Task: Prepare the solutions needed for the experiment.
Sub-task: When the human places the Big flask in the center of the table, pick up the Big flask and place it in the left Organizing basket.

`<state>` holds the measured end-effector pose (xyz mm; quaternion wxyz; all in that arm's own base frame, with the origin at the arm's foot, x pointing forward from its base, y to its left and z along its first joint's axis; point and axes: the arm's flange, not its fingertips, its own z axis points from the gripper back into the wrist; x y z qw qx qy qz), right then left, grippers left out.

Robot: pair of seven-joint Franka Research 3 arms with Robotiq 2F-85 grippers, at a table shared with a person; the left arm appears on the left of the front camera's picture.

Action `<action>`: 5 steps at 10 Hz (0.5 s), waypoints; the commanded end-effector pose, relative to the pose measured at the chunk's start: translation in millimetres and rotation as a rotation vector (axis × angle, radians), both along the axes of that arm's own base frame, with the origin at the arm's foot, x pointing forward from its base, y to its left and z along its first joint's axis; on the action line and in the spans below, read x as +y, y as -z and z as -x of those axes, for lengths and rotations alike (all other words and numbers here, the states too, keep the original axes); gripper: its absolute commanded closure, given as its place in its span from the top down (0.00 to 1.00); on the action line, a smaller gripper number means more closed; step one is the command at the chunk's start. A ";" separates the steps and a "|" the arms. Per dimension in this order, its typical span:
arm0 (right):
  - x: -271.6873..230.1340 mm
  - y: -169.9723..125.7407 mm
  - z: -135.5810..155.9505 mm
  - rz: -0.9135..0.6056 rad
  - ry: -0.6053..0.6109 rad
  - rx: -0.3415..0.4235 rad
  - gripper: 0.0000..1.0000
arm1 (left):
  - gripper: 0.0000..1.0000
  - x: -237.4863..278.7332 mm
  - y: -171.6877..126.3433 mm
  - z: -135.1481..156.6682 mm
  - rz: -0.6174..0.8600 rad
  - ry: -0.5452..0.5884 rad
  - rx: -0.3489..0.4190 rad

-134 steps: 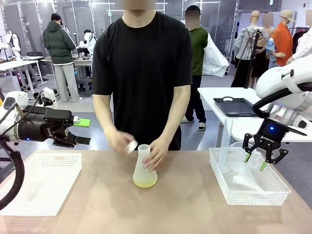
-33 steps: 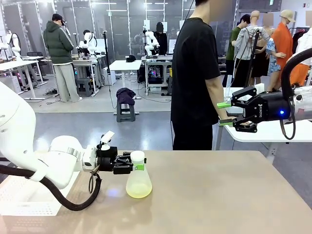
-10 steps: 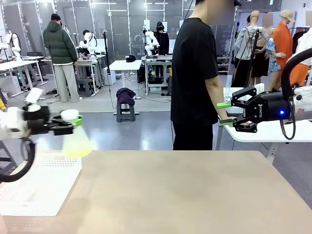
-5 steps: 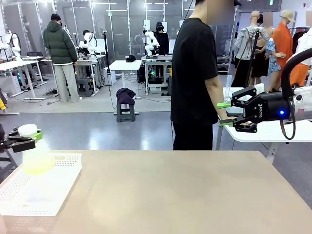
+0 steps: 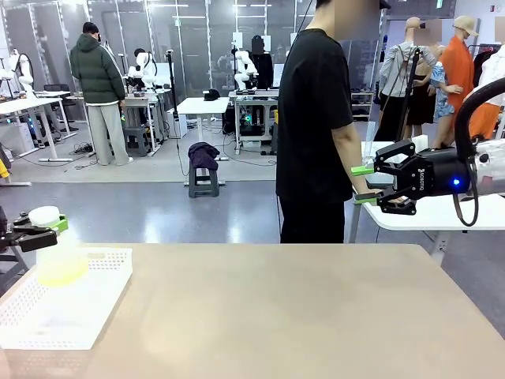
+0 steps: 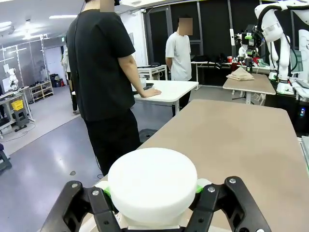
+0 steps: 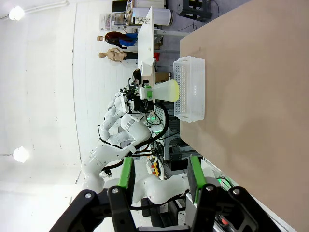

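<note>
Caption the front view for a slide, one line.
Left gripper holds a capped conical flask of yellow-green solution above the white basket; right gripper waits open.

flasks: 1 point(image 5: 57, 257) | caps: 1 point(image 6: 152, 180) | baskets: 1 point(image 5: 87, 300) | grippers: 2 point(image 5: 31, 235) point(image 5: 371, 185) | tables: 1 point(image 5: 300, 316)

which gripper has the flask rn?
The left gripper, shut on the capped flask over the white basket; the right gripper is empty.
</note>
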<state>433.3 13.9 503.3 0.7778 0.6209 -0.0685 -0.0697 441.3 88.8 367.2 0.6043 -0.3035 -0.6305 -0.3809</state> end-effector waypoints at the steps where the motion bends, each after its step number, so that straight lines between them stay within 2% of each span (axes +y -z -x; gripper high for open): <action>1: 0.1 -1.4 0.4 -0.005 0.000 -0.004 0.57 | 0.17 0.7 -7.1 -2.7 -0.005 0.006 -0.006; 2: 0.1 -1.4 0.4 -0.005 0.000 -0.004 0.57 | 0.24 0.0 0.0 0.0 0.000 0.000 0.000; 4: 0.1 -1.4 0.4 -0.005 0.000 -0.004 0.57 | 0.24 0.5 18.2 -4.1 -0.045 0.037 -0.033; 5: 0.1 -1.4 0.4 -0.005 0.000 -0.004 0.57 | 0.24 1.8 25.5 -8.8 -0.058 0.050 -0.019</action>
